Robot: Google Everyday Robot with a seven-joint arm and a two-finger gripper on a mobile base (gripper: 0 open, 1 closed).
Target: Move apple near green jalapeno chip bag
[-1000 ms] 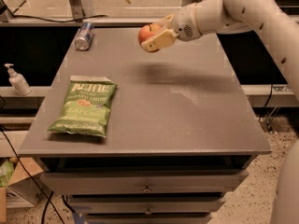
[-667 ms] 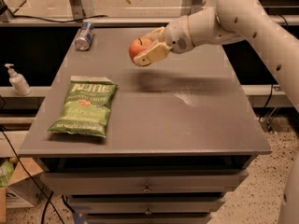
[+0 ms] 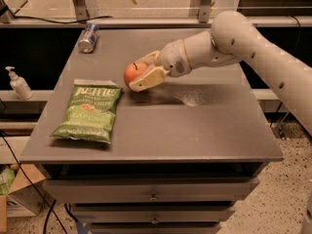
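The apple (image 3: 132,73) is red-orange with a dark stem and sits between the two cream fingers of my gripper (image 3: 140,72), which is opening to release it. The gripper is low over the grey table (image 3: 195,126), just right of the top right corner of the green jalapeno chip bag (image 3: 90,112). The bag lies flat on the table's left front part, with white lettering and a small red mark. My white arm (image 3: 253,52) reaches in from the right.
A silver-blue drink can (image 3: 88,38) lies on its side at the table's back left. A soap dispenser bottle (image 3: 19,84) stands on a ledge left of the table. Drawers (image 3: 153,194) are below the tabletop. A cardboard box (image 3: 14,199) is on the floor at lower left.
My gripper has carried the apple from the table's back middle leftward, forward and down, to just beside the chip bag's top right corner. The bag and can have not moved.
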